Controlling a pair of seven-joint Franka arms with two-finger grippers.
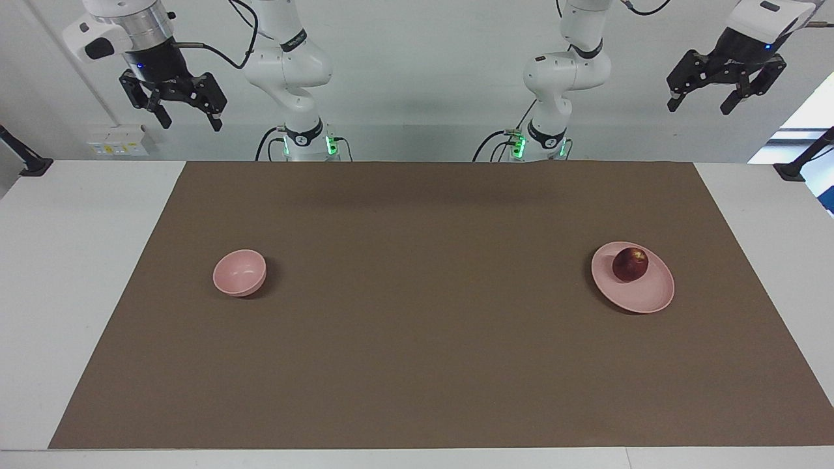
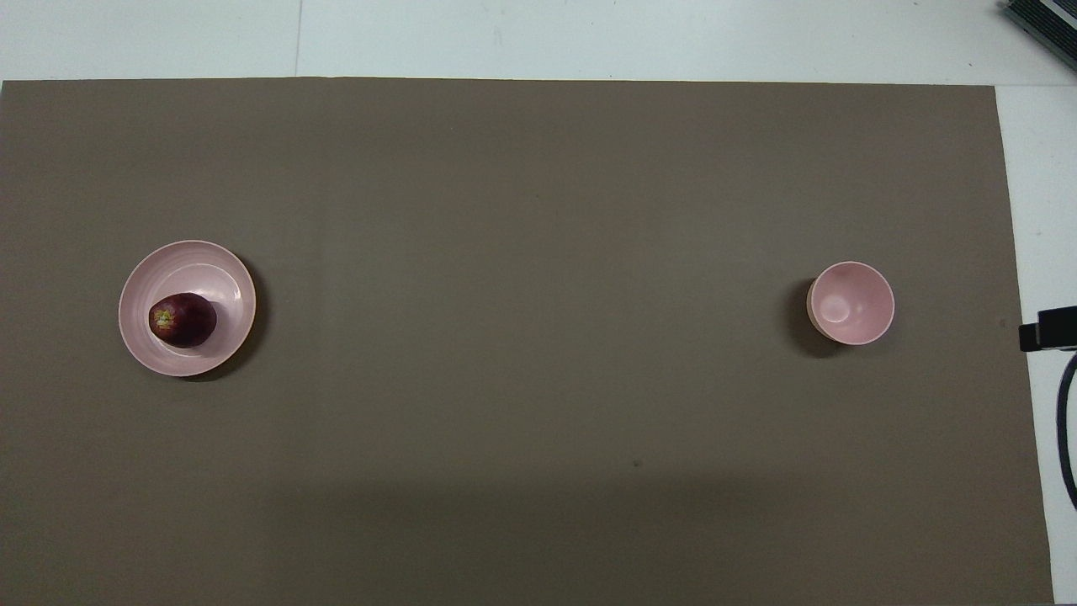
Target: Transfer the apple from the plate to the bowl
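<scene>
— Apple [image 1: 630, 264] first, though: is it in the bowl?

— No. Going across the facing view from its left edge: the right gripper [image 1: 187, 120] hangs high in the air by the right arm's end of the table, its fingers spread apart and holding nothing. Below it, on the brown mat [image 1: 417, 365], sits the bowl [image 1: 239, 273], and the overhead view shows its inside bare. Well apart from it, toward the left arm's end, lies the plate [image 1: 642, 293], and the fruit rests on it, on the part nearer the robots. Last comes the left gripper [image 1: 704, 103], also raised, fingers parted, empty.

— So nothing is done?

— I judge the task unstarted. Reaching, grasping, carrying across the mat and releasing all remain. The left arm stands closer to the plate.
</scene>
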